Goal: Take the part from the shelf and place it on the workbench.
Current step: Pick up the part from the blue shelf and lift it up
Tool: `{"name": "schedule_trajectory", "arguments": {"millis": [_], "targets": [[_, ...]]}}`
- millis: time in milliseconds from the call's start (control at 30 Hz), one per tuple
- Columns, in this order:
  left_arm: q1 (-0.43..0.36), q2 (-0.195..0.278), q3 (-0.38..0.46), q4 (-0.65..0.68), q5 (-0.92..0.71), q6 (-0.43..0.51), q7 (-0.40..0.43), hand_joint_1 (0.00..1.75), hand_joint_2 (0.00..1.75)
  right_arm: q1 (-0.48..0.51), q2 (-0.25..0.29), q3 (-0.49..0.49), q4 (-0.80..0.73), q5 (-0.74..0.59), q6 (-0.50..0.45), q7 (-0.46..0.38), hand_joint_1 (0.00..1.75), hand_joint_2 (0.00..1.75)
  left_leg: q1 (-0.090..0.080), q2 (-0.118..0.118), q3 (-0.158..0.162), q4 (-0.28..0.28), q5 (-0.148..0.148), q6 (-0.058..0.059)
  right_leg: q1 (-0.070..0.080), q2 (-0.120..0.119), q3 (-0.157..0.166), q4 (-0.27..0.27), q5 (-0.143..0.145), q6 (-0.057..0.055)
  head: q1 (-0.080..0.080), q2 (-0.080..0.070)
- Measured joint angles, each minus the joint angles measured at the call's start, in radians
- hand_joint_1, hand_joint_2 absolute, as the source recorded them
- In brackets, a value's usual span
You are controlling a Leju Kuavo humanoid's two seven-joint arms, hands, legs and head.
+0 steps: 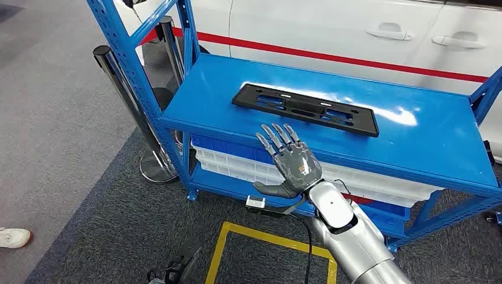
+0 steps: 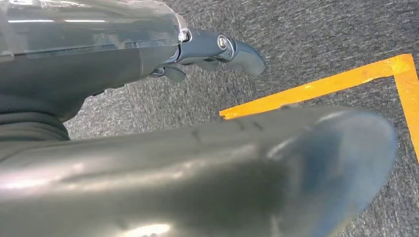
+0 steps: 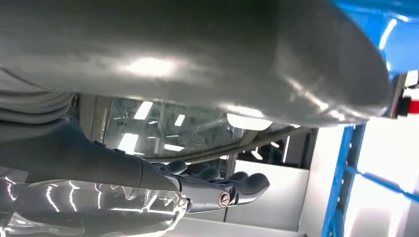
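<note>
Landmark: I take the blue shelf (image 1: pixel 331 127) as my reference; its glossy top deck carries glare patches.

Part: the black flat part (image 1: pixel 303 109), a long frame with slots, lies on the shelf's top deck, toward the deck's rear half and slightly skewed to the front edge. Glare sits just behind it. It lies bare, apart from both hands.

Right hand: my right hand (image 1: pixel 290 163) is raised in front of the shelf's front edge, back of the hand toward the camera, fingers (image 1: pixel 278 137) straight and slightly spread, thumb out to the side. It holds nothing. The fingertips overlap the deck's front strip in the head view, short of the part; whether they touch the deck I cannot tell.

Right wrist view: dark fingers stretched out against the white car, a blue shelf upright (image 3: pixel 341 182) beyond their tips; a blurred grey thumb covers much of this picture.

Left hand: my left hand (image 2: pixel 207 52) hangs over grey carpet (image 2: pixel 316 29) beside an orange floor line (image 2: pixel 316 86). I see part of it, blurred and close; fingers open and slightly curled.

Under the deck: white bins (image 1: pixel 237 165) on the shelf's lower level, partly hidden by my right arm.

Behind the shelf: a white car (image 1: pixel 355 29) with a red stripe, cut off at the frame edge.

Left of the shelf: chrome posts (image 1: pixel 127 89), tops cut off or crossed by the shelf frame.
</note>
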Motion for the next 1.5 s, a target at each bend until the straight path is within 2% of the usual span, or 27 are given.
{"name": "schedule_trajectory", "arguments": {"millis": [67, 100, 167, 233, 333, 400, 467, 500, 567, 600, 633, 700, 733, 767, 867, 933, 967, 1033, 1067, 1100, 1133, 1200, 1233, 1300, 1400, 1433, 1500], "targets": [[0.001, 0.000, 0.001, 0.000, 0.000, 0.000, 0.000, 0.00, 0.00, 0.001, -0.001, 0.000, 0.000, 0.000, 0.000, 0.000, 0.00, 0.00, 0.000, -0.001, 0.011, 0.000, -0.008, -0.001, -0.001, 0.000, -0.014, -0.009, 0.024, 0.000, 0.000, 0.000], [0.002, 0.000, 0.002, 0.000, 0.000, 0.000, 0.000, 0.00, 0.00, 0.002, -0.002, 0.001, 0.000, 0.000, 0.000, 0.000, 0.00, 0.00, 0.000, -0.001, 0.022, 0.000, -0.017, -0.003, -0.001, -0.001, -0.019, -0.034, 0.055, -0.001, 0.000, 0.000], [0.002, 0.000, 0.003, 0.000, -0.001, -0.001, -0.001, 0.00, 0.00, 0.002, -0.003, 0.001, 0.000, -0.001, 0.000, 0.000, 0.00, 0.00, 0.000, -0.002, 0.049, 0.000, -0.038, -0.009, -0.001, -0.001, 0.011, -0.160, 0.155, -0.007, 0.000, 0.000], [-0.001, 0.000, 0.003, 0.001, -0.002, -0.002, -0.001, 0.00, 0.00, 0.000, -0.005, 0.001, 0.000, -0.002, 0.001, 0.000, 0.00, 0.00, -0.001, -0.003, 0.064, 0.000, -0.057, -0.020, 0.005, -0.002, 0.039, -0.260, 0.208, -0.016, 0.000, 0.000], [-0.003, 0.000, 0.004, 0.001, -0.005, -0.003, -0.001, 0.00, 0.00, -0.002, -0.007, 0.002, 0.000, -0.003, 0.002, 0.000, 0.00, 0.00, -0.002, -0.002, 0.073, 0.002, -0.068, -0.039, 0.009, 0.001, 0.053, -0.282, 0.201, -0.036, -0.001, 0.000], [-0.006, 0.000, 0.004, 0.001, -0.007, -0.003, -0.001, 0.00, 0.00, -0.006, -0.007, 0.002, 0.000, -0.003, 0.002, 0.001, 0.00, 0.00, 0.000, 0.000, 0.056, 0.053, -0.068, -0.049, 0.004, 0.003, 0.074, -0.289, 0.191, -0.050, -0.001, 0.000], [-0.009, 0.000, 0.004, 0.001, -0.010, -0.003, -0.001, 0.00, 0.00, -0.008, -0.007, 0.002, 0.000, -0.003, 0.002, 0.002, 0.00, 0.00, 0.002, 0.001, -0.013, 0.174, -0.091, -0.058, 0.003, 0.002, 0.096, -0.292, 0.177, -0.057, -0.003, 0.000], [-0.009, 0.000, 0.004, 0.001, -0.012, -0.003, 0.000, 0.00, 0.00, -0.007, -0.007, 0.002, 0.000, -0.003, 0.002, 0.004, 0.00, 0.00, 0.003, 0.001, -0.057, 0.236, -0.117, -0.061, 0.003, 0.002, 0.105, -0.292, 0.168, -0.058, -0.003, 0.000], [-0.007, 0.000, 0.003, 0.001, -0.015, -0.002, 0.002, 0.00, 0.00, -0.004, -0.007, 0.002, 0.000, -0.003, 0.003, 0.006, 0.00, 0.00, 0.003, 0.001, -0.120, 0.294, -0.153, -0.062, 0.005, 0.004, 0.125, -0.292, 0.151, -0.059, -0.003, 0.000], [-0.006, 0.000, 0.004, 0.001, -0.016, -0.002, 0.002, 0.00, 0.00, -0.003, -0.007, 0.002, 0.000, -0.003, 0.003, 0.007, 0.00, 0.00, 0.003, 0.001, -0.129, 0.275, -0.140, -0.059, 0.006, 0.006, 0.138, -0.292, 0.143, -0.059, -0.003, 0.000], [-0.005, 0.000, 0.004, 0.002, -0.017, -0.001, 0.003, 0.00, 0.00, -0.003, -0.007, 0.002, 0.000, -0.003, 0.003, 0.008, 0.00, 0.00, 0.002, 0.001, -0.124, 0.224, -0.101, -0.054, 0.007, 0.007, 0.152, -0.292, 0.133, -0.058, -0.003, 0.000], [-0.005, 0.001, 0.004, 0.002, -0.018, -0.001, 0.002, 0.00, 0.00, -0.003, -0.007, 0.002, 0.001, -0.003, 0.004, 0.010, 0.00, 0.00, -0.003, 0.001, -0.098, 0.089, 0.012, -0.040, 0.009, 0.009, 0.175, -0.291, 0.115, -0.054, -0.003, 0.000], [-0.005, 0.001, 0.004, 0.002, -0.019, 0.000, 0.001, 0.00, 0.00, -0.003, -0.008, 0.002, 0.002, -0.003, 0.006, 0.010, 0.00, 0.00, -0.006, 0.002, -0.088, 0.042, 0.050, -0.034, 0.011, 0.010, 0.179, -0.290, 0.107, -0.051, -0.003, 0.000], [-0.005, 0.002, 0.004, 0.003, -0.020, 0.002, -0.001, 0.00, 0.00, -0.002, -0.008, 0.002, 0.003, -0.002, 0.009, 0.011, 0.00, 0.44, -0.009, 0.001, -0.085, 0.018, 0.070, -0.029, 0.011, 0.011, 0.179, -0.289, 0.102, -0.046, -0.003, 0.000], [-0.006, 0.001, 0.004, 0.003, -0.024, 0.004, -0.009, 0.00, 0.00, -0.005, -0.009, 0.002, 0.006, -0.002, 0.015, 0.017, 0.00, 1.75, -0.009, 0.000, -0.082, 0.008, 0.073, -0.019, 0.011, 0.010, 0.179, -0.289, 0.088, -0.029, -0.004, 0.000], [-0.009, 0.000, 0.004, 0.003, -0.026, 0.004, -0.014, 0.00, 0.00, -0.011, -0.010, 0.002, 0.009, -0.001, 0.020, 0.027, 0.00, 1.75, -0.003, 0.000, -0.072, -0.003, 0.072, -0.012, 0.010, 0.008, 0.161, -0.245, 0.060, -0.018, -0.004, 0.000], [-0.011, -0.001, 0.004, 0.003, -0.028, 0.004, -0.016, 0.00, 0.00, -0.014, -0.010, 0.002, 0.012, 0.001, 0.023, 0.034, 0.00, 1.75, -0.002, 0.001, -0.068, -0.006, 0.070, -0.009, 0.008, 0.006, 0.135, -0.196, 0.037, -0.012, -0.004, 0.000], [-0.016, -0.001, 0.004, 0.003, -0.030, 0.002, -0.018, 0.00, 0.00, -0.018, -0.011, 0.003, 0.025, 0.005, 0.032, 0.050, 0.00, 1.75, -0.002, 0.001, -0.065, -0.006, 0.065, -0.004, 0.003, 0.005, 0.052, -0.060, -0.014, -0.005, -0.003, 0.000], [-0.016, -0.001, 0.004, 0.003, -0.030, 0.002, -0.018, 0.00, 0.00, -0.018, -0.012, 0.003, 0.032, 0.006, 0.037, 0.058, 0.00, 1.75, -0.001, 0.000, -0.063, -0.005, 0.062, -0.004, 0.001, 0.004, 0.017, -0.011, -0.022, -0.003, -0.003, 0.000], [-0.016, -0.001, 0.004, 0.003, -0.031, 0.001, -0.018, 0.00, 0.00, -0.018, -0.013, 0.003, 0.040, 0.007, 0.042, 0.065, 0.00, 1.75, -0.001, 0.000, -0.060, -0.004, 0.058, -0.004, -0.002, 0.003, -0.004, 0.008, -0.012, -0.002, -0.003, 0.000], [-0.016, -0.002, 0.004, 0.003, -0.032, 0.001, -0.018, 0.00, 0.00, -0.021, -0.013, 0.003, 0.048, 0.009, 0.047, 0.076, 0.00, 1.75, 0.000, -0.001, -0.056, -0.002, 0.054, -0.006, -0.004, 0.001, -0.001, -0.019, 0.021, -0.001, -0.003, 0.000], [-0.016, -0.003, 0.004, 0.003, -0.035, 0.000, -0.018, 0.00, 0.00, -0.031, -0.013, 0.003, 0.068, 0.015, 0.055, 0.102, 0.00, 1.75, 0.001, -0.002, -0.049, 0.005, 0.044, -0.013, -0.008, -0.002, 0.052, -0.152, 0.108, -0.002, -0.003, 0.000], [-0.018, -0.003, 0.004, 0.003, -0.036, 0.000, -0.018, 0.00, 0.00, -0.038, -0.012, 0.003, 0.079, 0.019, 0.057, 0.117, 0.00, 1.75, -0.001, -0.003, -0.048, 0.011, 0.039, -0.019, -0.008, -0.003, 0.078, -0.214, 0.136, -0.005, -0.003, 0.000], [-0.019, -0.003, 0.004, 0.003, -0.038, -0.001, -0.018, 0.00, 0.00, -0.051, -0.009, 0.002, 0.103, 0.025, 0.060, 0.140, 0.00, 1.75, -0.004, -0.003, -0.050, 0.017, 0.034, -0.031, -0.004, -0.001, 0.100, -0.267, 0.149, -0.013, -0.005, 0.000], [-0.019, -0.003, 0.004, 0.003, -0.043, -0.002, -0.016, 0.00, 0.00, -0.070, -0.003, 0.002, 0.144, 0.046, 0.065, 0.175, 0.00, 1.75, -0.001, -0.002, -0.051, 0.023, 0.026, -0.046, -0.004, 0.003, 0.101, -0.270, 0.151, -0.030, -0.006, 0.000], [-0.020, -0.003, 0.004, 0.003, -0.045, -0.002, -0.016, 0.00, 0.00, -0.077, -0.001, 0.002, 0.156, 0.054, 0.069, 0.185, 0.00, 1.75, 0.000, -0.001, -0.059, 0.045, 0.010, -0.051, -0.005, 0.003, 0.102, -0.272, 0.153, -0.036, -0.006, 0.000], [-0.020, -0.003, 0.004, 0.003, -0.048, -0.002, -0.015, 0.00, 0.00, -0.089, 0.005, 0.002, 0.178, 0.063, 0.082, 0.202, 0.00, 1.75, 0.002, 0.001, -0.106, 0.153, -0.051, -0.060, -0.006, 0.001, 0.104, -0.274, 0.153, -0.045, -0.007, 0.000]]}}
